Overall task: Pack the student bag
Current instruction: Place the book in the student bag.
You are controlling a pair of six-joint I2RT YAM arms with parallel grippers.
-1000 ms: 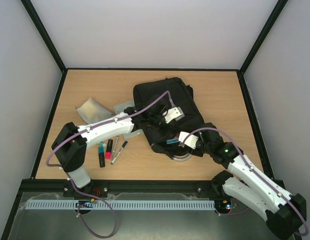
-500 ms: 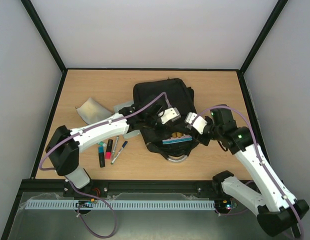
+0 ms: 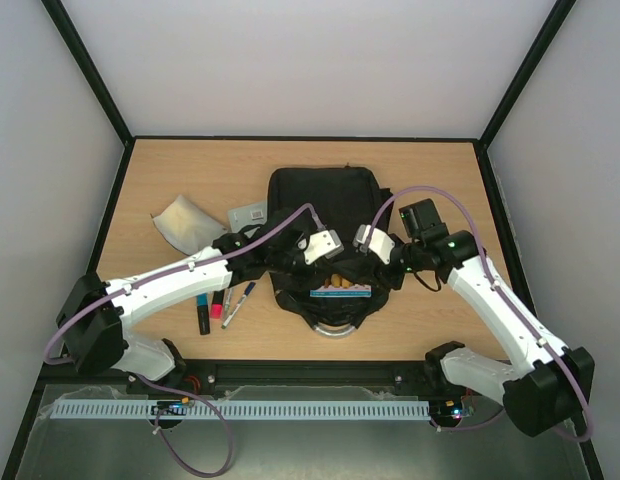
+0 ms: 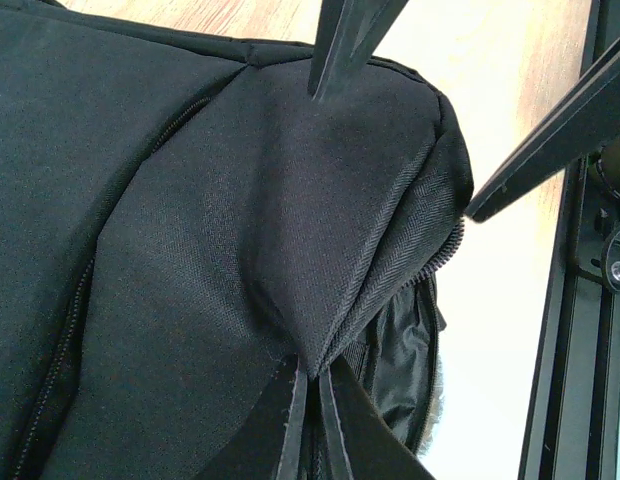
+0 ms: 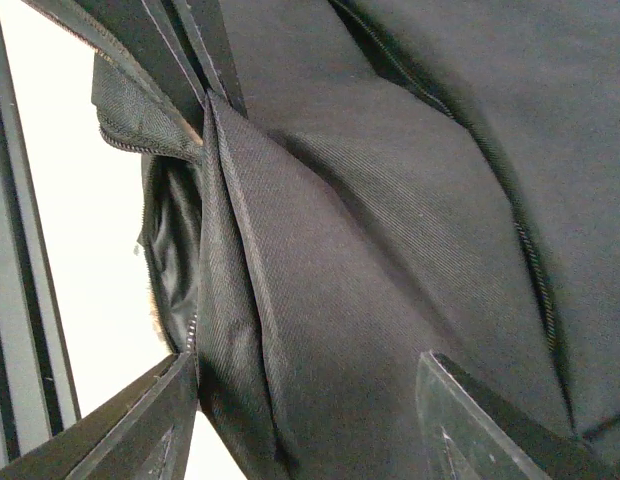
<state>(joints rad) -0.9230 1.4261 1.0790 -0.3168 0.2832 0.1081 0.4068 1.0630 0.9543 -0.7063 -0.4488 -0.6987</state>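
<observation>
1. Markers (image 3: 220,298) lie loose on the worktop (image 3: 440,180), left of the student bag (image 3: 325,200), probably waiting to be packed.
2. The left end effector (image 4: 308,372) is pressed together on a fold at the bag's mouth, seemingly to hold the opening up.
3. The student bag lies mid-worktop with its mouth toward the arms and a blue-edged item (image 3: 340,291) showing inside.
4. The right end effector (image 5: 305,365) is spread astride a fabric ridge at the same rim, not clamped, and is likely placed to grip and widen the mouth.

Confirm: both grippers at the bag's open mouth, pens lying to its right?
Wrong side: the pens lie to the left of the bag, as the top view shows. The left gripper and right gripper are at its open mouth.
</observation>
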